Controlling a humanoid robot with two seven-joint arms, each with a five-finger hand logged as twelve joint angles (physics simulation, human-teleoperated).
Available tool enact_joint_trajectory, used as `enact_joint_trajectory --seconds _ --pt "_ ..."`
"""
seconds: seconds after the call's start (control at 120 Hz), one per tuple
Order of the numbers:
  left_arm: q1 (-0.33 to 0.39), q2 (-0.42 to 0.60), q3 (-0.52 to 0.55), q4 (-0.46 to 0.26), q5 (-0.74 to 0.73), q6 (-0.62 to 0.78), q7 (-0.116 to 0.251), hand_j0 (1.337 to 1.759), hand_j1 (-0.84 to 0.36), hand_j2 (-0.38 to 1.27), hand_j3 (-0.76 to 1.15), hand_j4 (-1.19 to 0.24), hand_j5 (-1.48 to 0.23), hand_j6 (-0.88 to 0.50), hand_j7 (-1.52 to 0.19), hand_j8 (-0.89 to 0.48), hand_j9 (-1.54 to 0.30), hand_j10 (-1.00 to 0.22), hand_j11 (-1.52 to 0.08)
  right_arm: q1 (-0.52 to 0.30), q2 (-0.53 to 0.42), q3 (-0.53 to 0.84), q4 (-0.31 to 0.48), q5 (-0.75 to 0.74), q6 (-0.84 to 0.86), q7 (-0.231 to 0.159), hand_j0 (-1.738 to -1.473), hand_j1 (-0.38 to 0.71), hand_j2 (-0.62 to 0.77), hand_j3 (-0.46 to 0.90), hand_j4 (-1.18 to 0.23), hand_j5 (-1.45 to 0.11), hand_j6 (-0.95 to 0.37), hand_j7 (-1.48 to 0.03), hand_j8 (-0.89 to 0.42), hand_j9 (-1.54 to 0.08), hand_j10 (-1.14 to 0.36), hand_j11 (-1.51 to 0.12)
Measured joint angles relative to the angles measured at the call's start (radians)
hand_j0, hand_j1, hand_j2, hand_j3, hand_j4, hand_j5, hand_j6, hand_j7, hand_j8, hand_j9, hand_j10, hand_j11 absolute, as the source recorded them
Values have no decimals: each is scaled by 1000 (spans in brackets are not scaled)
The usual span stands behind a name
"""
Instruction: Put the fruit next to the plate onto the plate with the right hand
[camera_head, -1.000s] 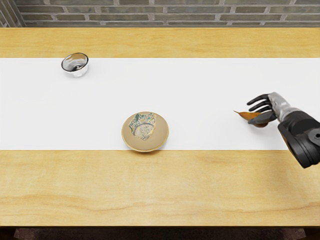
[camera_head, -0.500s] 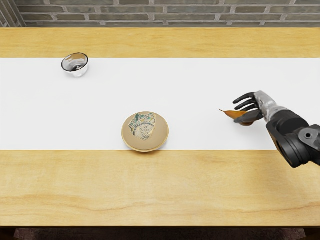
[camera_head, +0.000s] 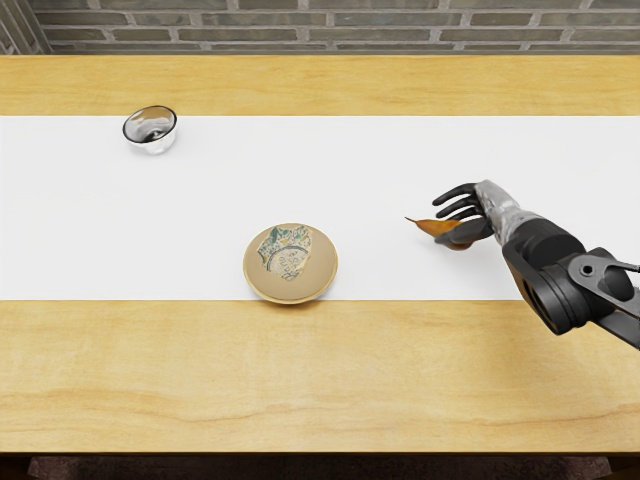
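A round tan plate (camera_head: 318, 270) with a green and white pattern in its middle lies on the white runner, left of centre. My right hand (camera_head: 462, 214) comes in from the right edge and is shut on an orange-brown fruit (camera_head: 434, 226) with a pointed tip toward the left. Hand and fruit are over the runner, well to the right of the plate and apart from it. The dark fingers curl over the fruit's right part and hide it. The left arm does not show.
A small shiny metal bowl (camera_head: 150, 128) stands at the far left of the white runner (camera_head: 330, 170). Bare wooden table (camera_head: 300, 380) stretches in front of the runner, with a brick wall behind.
My right hand has carried the fruit leftward along the runner, closer to the plate. The plate and the bowl have not moved.
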Motion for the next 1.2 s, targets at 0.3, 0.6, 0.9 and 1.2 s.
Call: enact_joint_trajectory --seconds 0.3,0.6,0.9,1.2 --pt "0 0 0 0 0 0 0 1658 349 0 0 0 0 0 0 0 0 0 0 1 46 9 0 -1 0 0 -1657 319 107 0 -618 -828 -625 -814 -461 -816 -465 -814" --pt "0 0 0 0 0 0 0 1658 349 0 0 0 0 0 0 0 0 0 0 1 93 27 0 -2 0 0 -1657 319 101 0 -617 -822 -623 -811 -466 -813 -465 -811" --pt "0 0 0 0 0 0 0 1658 349 0 0 0 0 0 0 0 0 0 0 2 154 32 0 -8 0 0 -1657 322 123 0 -617 -821 -623 -811 -474 -808 -476 -811" --pt "0 0 0 0 0 0 0 1658 349 0 0 0 0 0 0 0 0 0 0 18 207 30 -1 -16 0 0 -1657 325 131 0 -617 -823 -623 -811 -476 -806 -473 -811"
